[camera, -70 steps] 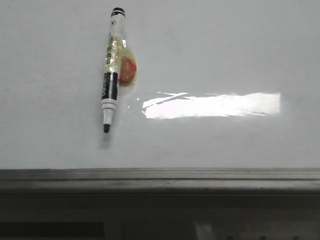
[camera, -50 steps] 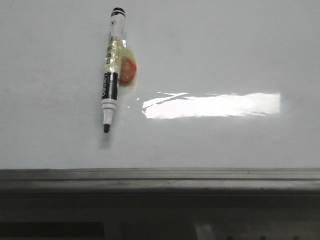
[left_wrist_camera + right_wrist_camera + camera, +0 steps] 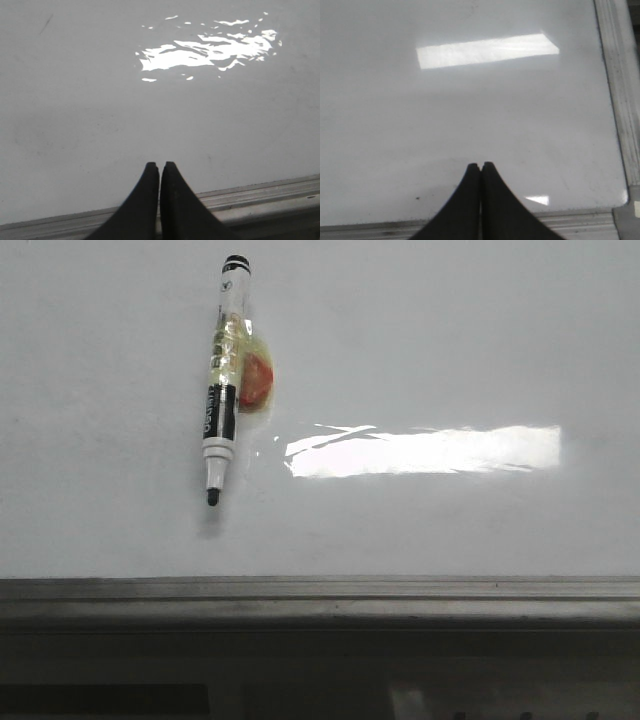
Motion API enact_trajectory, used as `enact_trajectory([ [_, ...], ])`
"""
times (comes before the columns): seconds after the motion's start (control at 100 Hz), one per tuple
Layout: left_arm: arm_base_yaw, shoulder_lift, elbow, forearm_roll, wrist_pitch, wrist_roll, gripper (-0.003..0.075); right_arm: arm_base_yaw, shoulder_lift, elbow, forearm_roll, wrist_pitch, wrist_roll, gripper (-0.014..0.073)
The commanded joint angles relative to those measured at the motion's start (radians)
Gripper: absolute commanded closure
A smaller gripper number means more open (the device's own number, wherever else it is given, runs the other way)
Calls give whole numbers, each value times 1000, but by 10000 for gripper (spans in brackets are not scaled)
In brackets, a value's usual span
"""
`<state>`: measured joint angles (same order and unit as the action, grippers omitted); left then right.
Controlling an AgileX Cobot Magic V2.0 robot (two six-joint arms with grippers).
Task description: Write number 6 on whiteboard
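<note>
Front view: marker point(image 3: 223, 380) label unreadable, whiteboard point(image 3: 450, 350) blank.

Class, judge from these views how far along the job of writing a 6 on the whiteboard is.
Nothing is done: the whiteboard shows no stroke. Nothing is in hand: the marker lies uncapped on the board, and the left claw and right claw are shut and empty. Left: grasp the marker and write the 6.

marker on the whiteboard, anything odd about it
Yes: the black-and-white marker pen lies uncapped on the glossy white whiteboard, its bare black tip pointing toward the grey edge strip. A yellowish clear tape wad with a red patch clings to its barrel. No writing shows.
</note>
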<state>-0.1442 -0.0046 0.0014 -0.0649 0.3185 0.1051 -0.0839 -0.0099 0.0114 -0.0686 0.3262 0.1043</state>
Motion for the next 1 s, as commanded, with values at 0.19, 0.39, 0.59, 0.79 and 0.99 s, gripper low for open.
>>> enact_trajectory([
  [0.19, 0, -29, 22, -8, -72, -11, 741, 1, -17, 15, -12, -24, 0, 657],
  [0.39, 0, -29, 22, -8, -72, -11, 741, 1, -17, 15, -12, -24, 0, 657],
  [0.59, 0, -29, 22, -8, -72, -11, 741, 1, -17, 15, -121, -88, 0, 657],
  [0.79, 0, -29, 22, -5, -72, -11, 741, 1, -17, 15, -149, -232, 0, 657],
  [0.99, 0, -29, 22, -78, -184, -11, 741, 1, -17, 15, -26, -420, 11, 657],
])
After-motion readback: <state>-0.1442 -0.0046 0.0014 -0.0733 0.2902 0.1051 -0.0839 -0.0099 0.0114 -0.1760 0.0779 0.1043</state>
